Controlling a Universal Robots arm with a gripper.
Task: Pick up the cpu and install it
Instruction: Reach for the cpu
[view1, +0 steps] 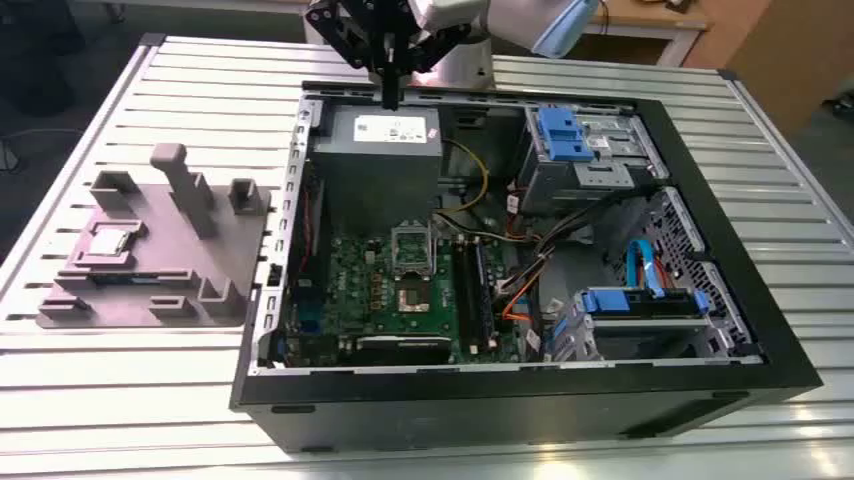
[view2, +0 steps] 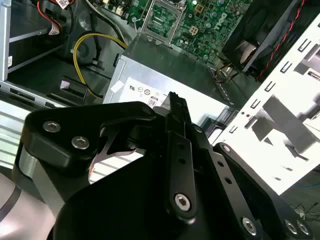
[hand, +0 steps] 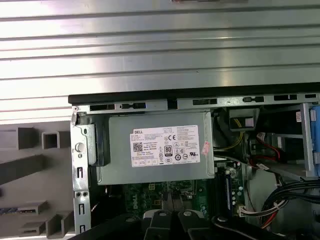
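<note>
The cpu (view1: 112, 242), a small silver square chip, lies flat in a recess of the grey holder block (view1: 160, 250) on the table, at the exterior view's left and outside the computer case. My gripper (view1: 390, 98) hangs high over the back edge of the open case (view1: 521, 390), above the power supply, far from the cpu. Its black fingers (view2: 176, 102) are pressed together with nothing between them, and they also show in the first wrist view (hand: 173, 216). The green motherboard (view1: 400, 290) lies in the case with its socket (view1: 411, 250) standing open.
A grey power supply box with a white label (hand: 155, 147) sits under the gripper. Blue drive brackets (view1: 561, 135), cables (view1: 534, 270) and a yellow wire (view2: 87, 55) crowd the case at the exterior view's right. The ribbed metal table (view1: 134, 400) surrounds the case.
</note>
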